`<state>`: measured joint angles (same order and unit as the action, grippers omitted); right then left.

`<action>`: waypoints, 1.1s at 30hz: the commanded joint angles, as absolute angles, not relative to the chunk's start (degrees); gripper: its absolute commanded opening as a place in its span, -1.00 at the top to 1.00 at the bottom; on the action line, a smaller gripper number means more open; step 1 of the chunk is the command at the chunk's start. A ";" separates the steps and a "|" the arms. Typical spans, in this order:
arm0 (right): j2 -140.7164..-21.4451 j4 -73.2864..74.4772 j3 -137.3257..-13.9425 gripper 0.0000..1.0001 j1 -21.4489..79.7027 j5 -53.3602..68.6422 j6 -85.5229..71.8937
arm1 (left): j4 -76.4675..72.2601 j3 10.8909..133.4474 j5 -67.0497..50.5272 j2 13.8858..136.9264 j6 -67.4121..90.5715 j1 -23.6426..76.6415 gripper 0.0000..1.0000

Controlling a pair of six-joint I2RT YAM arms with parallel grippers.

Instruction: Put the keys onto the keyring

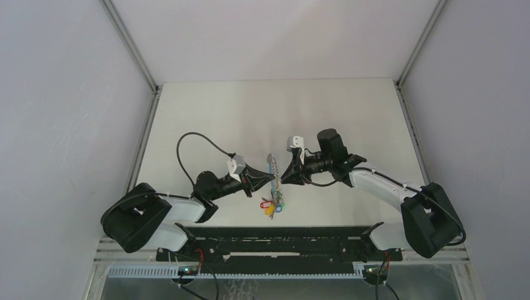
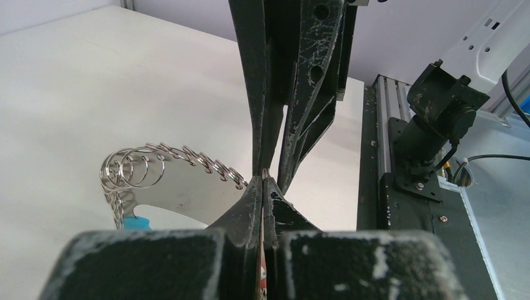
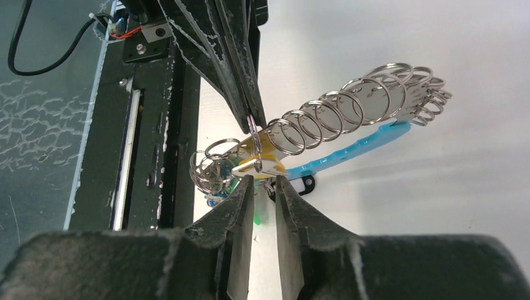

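The keyring (image 1: 271, 164), a curved row of silver rings on a bright blue band (image 3: 356, 147), hangs above the table between both arms. My left gripper (image 1: 273, 179) is shut on one ring at its lower end; in the right wrist view its fingertips (image 3: 250, 106) pinch that ring. The yellow-headed key (image 3: 265, 159) hangs on the rings just past my right gripper (image 3: 262, 181), which is slightly open with nothing between its fingers. A bit of the green key (image 3: 235, 170) shows in the bunch beside it. In the left wrist view my left gripper (image 2: 265, 181) faces the right fingers (image 2: 294, 94).
A bunch of coloured-tag keys (image 1: 271, 205) dangles under the ring, near the table. A black tag (image 3: 306, 183) lies behind it. The black rail (image 1: 275, 240) runs along the near edge, and white walls (image 1: 75, 94) enclose the table on both sides.
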<state>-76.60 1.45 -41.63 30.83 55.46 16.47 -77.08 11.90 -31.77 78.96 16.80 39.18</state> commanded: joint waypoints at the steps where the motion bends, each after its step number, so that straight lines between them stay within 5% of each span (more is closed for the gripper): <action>1: -75.50 -4.19 -41.84 0.62 30.66 58.90 14.03 | -83.10 11.84 -32.38 77.61 17.75 38.85 1.00; 9: -77.08 -5.96 -42.10 0.69 30.92 60.21 13.26 | -83.17 12.04 -32.48 77.70 17.86 38.84 1.00; 15: -79.25 -6.80 -42.45 0.99 31.15 60.94 12.81 | -83.19 12.04 -32.43 77.31 17.83 38.85 0.99; 33: -76.51 2.31 -46.27 1.00 32.71 57.42 17.59 | -83.41 11.10 -32.82 77.34 17.84 38.86 0.88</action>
